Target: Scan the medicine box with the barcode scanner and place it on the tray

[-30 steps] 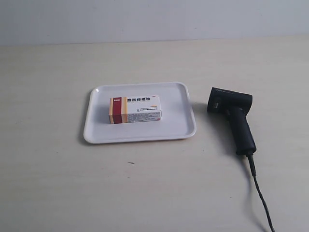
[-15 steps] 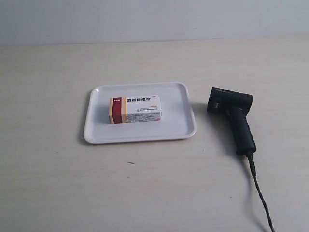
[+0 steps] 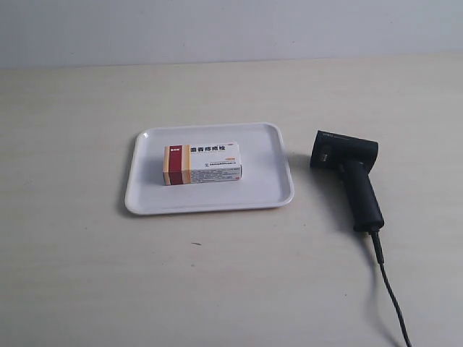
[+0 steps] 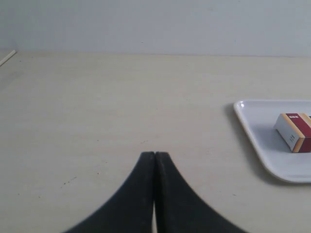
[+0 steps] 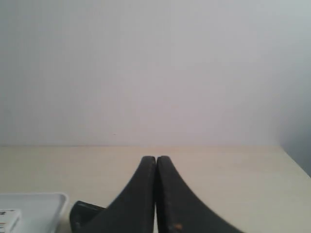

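Exterior view, layout: one flat white plastic tray with rounded corners and a low rim [image 3: 271, 189] is seen near the middle of the pale tabletop [image 3: 87, 275]; one small white carton with a dark red and tan band at one end, the medicine box [image 3: 202, 164], lies flat inside it.
Exterior view, scanner: one black pistol-shaped barcode scanner [image 3: 350, 176] lies just beside the tray, toward the view's right edge of the tabletop, its thin black cable [image 3: 389, 289] trailing to the near edge.
Exterior view, arms: none are seen.
Left wrist view: the left gripper [image 4: 154, 155] is pressed closed with nothing between its fingers, held above bare tabletop; the tray [image 4: 252, 145] and the box [image 4: 294, 131] are well apart from it.
Right wrist view: the right gripper [image 5: 156, 158] is likewise closed and empty; a corner of the tray [image 5: 48, 200] and part of the scanner [image 5: 85, 213] are visible below it.
Step in hand: judged either not begun or finished; whether scanning was done cannot be told.
Next move: if unscanned, both grippers would need opening, one lowered onto the box, one onto the scanner handle.
Count: one box, one scanner, one tray, two grippers.
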Motion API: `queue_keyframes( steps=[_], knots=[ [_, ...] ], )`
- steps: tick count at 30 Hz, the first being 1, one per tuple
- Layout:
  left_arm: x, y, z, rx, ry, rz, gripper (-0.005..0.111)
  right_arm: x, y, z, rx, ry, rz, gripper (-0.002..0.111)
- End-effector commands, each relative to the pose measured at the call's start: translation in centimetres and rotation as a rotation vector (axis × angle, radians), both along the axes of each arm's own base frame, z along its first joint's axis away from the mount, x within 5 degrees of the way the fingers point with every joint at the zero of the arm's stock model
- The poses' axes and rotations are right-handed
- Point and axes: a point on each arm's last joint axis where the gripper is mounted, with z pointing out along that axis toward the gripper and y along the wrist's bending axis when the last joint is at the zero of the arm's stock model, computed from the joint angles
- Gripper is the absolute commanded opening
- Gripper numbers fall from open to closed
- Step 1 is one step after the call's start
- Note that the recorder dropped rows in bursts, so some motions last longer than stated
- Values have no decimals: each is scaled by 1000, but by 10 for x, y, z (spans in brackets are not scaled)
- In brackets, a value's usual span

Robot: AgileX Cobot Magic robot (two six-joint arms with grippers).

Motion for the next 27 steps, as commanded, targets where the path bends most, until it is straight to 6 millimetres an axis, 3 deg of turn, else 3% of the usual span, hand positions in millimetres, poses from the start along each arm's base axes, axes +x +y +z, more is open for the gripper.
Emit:
queue_keyframes(
  steps=[1,5,9,13,27],
  knots=[
    [0,0,0,-7,-4,2,0,19,1,-30,4,-27,-86,0],
    [0,0,0,-5,-4,1,0,33,1,-65,9,-44,-96,0],
    [0,0,0,-5,-4,1,0,40,1,-100,-13,50,-98,0],
    [0,0,0,-5,-4,1,0,42,1,-117,-19,101,-98,0],
    [0,0,0,-1,-4,0,0,40,2,-126,-5,206,-92,0]
  ],
)
